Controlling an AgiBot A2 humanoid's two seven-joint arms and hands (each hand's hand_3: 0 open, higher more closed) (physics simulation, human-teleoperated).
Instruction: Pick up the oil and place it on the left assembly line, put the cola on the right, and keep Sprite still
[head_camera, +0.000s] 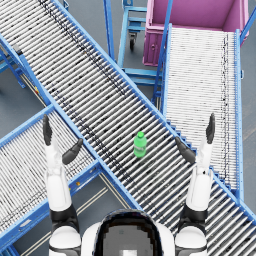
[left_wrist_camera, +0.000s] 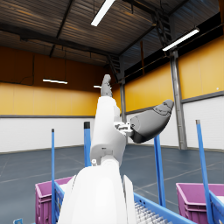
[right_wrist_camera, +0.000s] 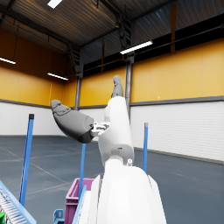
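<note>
A green Sprite bottle (head_camera: 140, 144) stands upright on the diagonal roller conveyor (head_camera: 100, 95), between my two raised arms. My left hand (head_camera: 56, 145) is held up to the bottle's left, fingers apart and holding nothing; the left wrist view shows that hand (left_wrist_camera: 131, 118) against the warehouse wall. My right hand (head_camera: 200, 142) is raised to the bottle's right, also spread and holding nothing, and appears as the hand (right_wrist_camera: 94, 120) in the right wrist view. No oil or cola shows in any view.
A left roller line (head_camera: 25, 165) branches off at lower left. A right roller line (head_camera: 200, 85) runs up to a purple bin (head_camera: 197, 15). Blue frame rails edge every conveyor. Purple bins (left_wrist_camera: 194, 201) stand beyond blue posts (left_wrist_camera: 201, 166).
</note>
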